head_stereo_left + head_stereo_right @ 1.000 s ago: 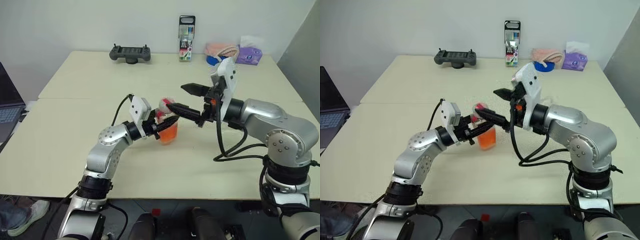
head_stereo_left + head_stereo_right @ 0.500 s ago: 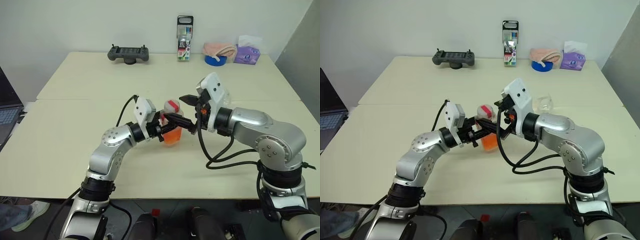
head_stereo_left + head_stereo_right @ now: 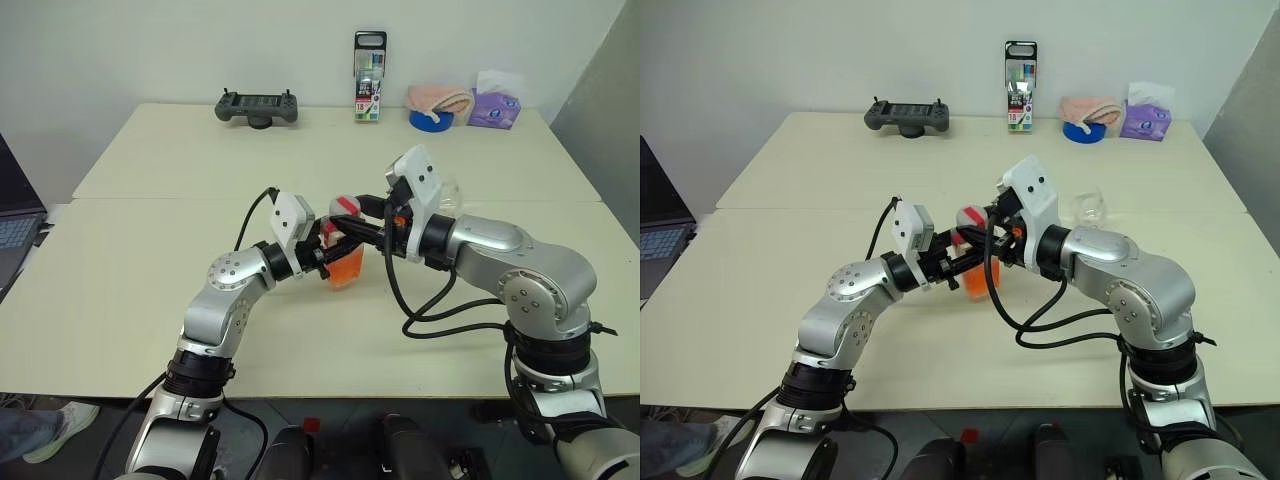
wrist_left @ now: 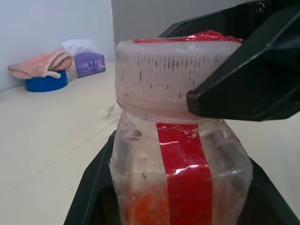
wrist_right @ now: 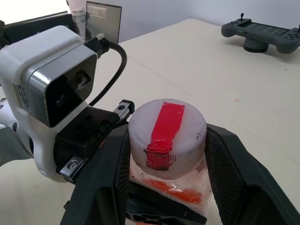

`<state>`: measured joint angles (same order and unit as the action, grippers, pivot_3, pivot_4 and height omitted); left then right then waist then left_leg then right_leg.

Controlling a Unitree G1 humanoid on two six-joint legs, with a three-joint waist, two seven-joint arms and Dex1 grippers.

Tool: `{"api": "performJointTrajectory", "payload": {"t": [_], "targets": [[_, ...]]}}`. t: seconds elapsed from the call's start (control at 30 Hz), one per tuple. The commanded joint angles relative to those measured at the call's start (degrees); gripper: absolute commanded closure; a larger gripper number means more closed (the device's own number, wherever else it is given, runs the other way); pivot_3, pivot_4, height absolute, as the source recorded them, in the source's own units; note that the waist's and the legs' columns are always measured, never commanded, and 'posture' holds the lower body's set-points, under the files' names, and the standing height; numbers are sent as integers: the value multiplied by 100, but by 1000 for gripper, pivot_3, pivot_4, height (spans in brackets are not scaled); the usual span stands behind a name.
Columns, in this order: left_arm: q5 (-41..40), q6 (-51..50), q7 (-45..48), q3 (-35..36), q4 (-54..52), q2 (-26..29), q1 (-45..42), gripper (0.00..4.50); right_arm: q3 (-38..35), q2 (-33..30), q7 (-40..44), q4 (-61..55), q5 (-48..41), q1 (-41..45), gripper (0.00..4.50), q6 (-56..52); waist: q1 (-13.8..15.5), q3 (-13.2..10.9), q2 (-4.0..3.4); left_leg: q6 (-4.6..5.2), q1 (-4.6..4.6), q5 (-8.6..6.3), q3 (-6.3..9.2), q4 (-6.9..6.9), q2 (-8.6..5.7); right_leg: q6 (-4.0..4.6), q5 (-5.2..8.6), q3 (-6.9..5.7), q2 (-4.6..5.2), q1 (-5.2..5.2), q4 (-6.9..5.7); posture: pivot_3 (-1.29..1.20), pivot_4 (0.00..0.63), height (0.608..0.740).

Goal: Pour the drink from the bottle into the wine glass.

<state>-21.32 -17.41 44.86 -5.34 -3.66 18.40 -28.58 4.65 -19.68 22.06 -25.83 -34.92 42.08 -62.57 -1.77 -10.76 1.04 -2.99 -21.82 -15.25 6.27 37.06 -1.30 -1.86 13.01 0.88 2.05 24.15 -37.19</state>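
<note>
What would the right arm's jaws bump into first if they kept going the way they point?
Most likely the bottle's cap: the right gripper already has a jaw on each side of it, with the left gripper just beyond, holding the bottle.

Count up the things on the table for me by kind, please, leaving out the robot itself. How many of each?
Bottle of orange drink: 1
Wine glass: 1
Game-style controller: 1
Marker pack: 1
Blue tape roll: 1
Pink cloth: 1
Purple tissue box: 1
Total: 7
</note>
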Motion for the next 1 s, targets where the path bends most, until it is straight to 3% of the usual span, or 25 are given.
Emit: {"api": "performJointTrajectory", "payload": {"t": [0.03, 0.2, 0.4, 0.57, 0.6, 0.77, 0.9, 1.0], "targets": [[-123, -43, 193, -57, -336, 58, 17, 2702, -35, -412, 1200, 322, -91, 159, 2578, 828, -2, 0, 0, 0, 0, 0, 0, 1, 0, 0, 0, -1, 0, -1, 0, 0, 150, 740], [-374, -583, 317, -165, -677, 142, 58, 2712, -16, -1660, 4302, 441, -876, -134, 2578, 1550, 30, -1, 2, 2, -9, -1, 0, 4, -7, -3, -1, -3, 3, -6, 15, 0, 150, 740], [-460, -825, 282, -264, -994, 137, 180, 2714, 500, -1623, 4990, 1300, -211, 308, 2578, 2333, -88, -1, 1, 8, 15, -4, -16, -1, 11, -5, -2, 8, -10, -6, 2, 0, 150, 740], [-421, -816, 234, -265, -1056, 132, 261, 2714, 519, -1560, 5151, 1671, -168, 615, 2579, 2248, -63, -1, 1, 5, 14, 0, -6, 9, 15, -3, -3, 6, -21, -7, -8, 0, 150, 740], [-416, -808, 227, -264, -1051, 130, 260, 2714, 471, -1551, 5167, 1698, -223, 661, 1859, 2192, -53, -1, 1, 5, 11, 0, -6, 13, 13, 0, -5, 6, -19, -7, -8, 0, 150, 740], [-333, -706, 223, -281, -932, 122, 214, 2722, 271, -1488, 4907, 1598, -103, 664, 177, 2272, -8, -1, 1, 5, 5, -1, -7, 20, 5, 3, -8, 7, -7, -7, -2, 0, 150, 740], [-266, -597, 241, -304, -811, 95, 177, 2731, 65, -1572, 4493, 1045, -229, 347, 158, 1949, 14, -1, 1, 4, 0, -1, -3, 18, 2, 3, -8, 3, -2, -5, -1, 0, 150, 740], [-225, -470, 260, -310, -683, 42, 124, 2731, -153, -1406, 3491, 525, -113, 70, 158, 1629, 25, -1, 1, 4, -1, -1, -2, 18, 0, 3, -8, 2, 1, -6, 1, 0, 150, 740]]}}
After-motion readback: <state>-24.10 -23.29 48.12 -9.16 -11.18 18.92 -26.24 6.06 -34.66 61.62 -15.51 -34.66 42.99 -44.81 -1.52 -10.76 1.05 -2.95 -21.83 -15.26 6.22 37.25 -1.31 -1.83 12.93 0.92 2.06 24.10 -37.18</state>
